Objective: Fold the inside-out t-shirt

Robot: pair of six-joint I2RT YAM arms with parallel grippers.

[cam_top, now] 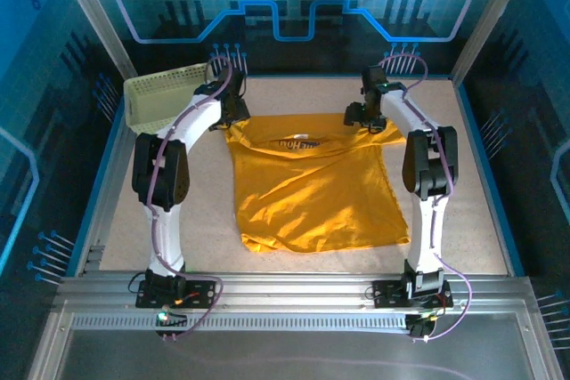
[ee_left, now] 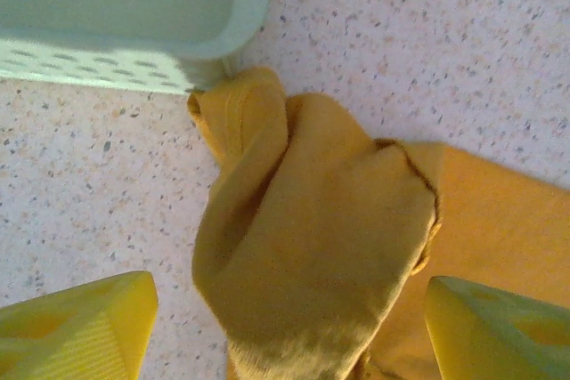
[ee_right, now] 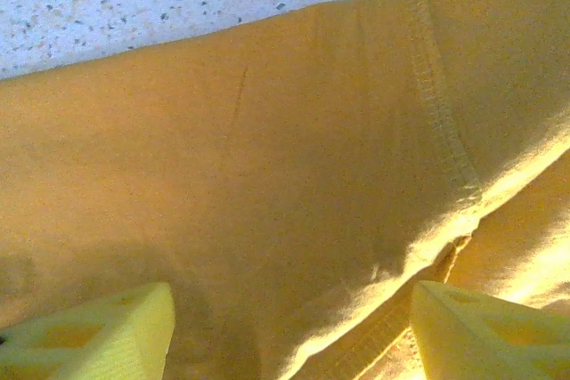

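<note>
Top external: t-shirt (cam_top: 312,193) runs near-to-far, neck end seemingly farthest.

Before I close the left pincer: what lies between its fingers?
A bunched fold of the t-shirt lies between the fingers of the open left pincer, seen in the left wrist view.

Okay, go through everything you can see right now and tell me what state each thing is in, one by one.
inside-out t-shirt: spread on the table, wrinkled, not yet folded, one sleeve bunched up.
basket: at the table's far left corner, close to the bunched sleeve.
left claw: open, over the bunched sleeve.
right claw: open, over smooth cloth beside a seam.
</note>
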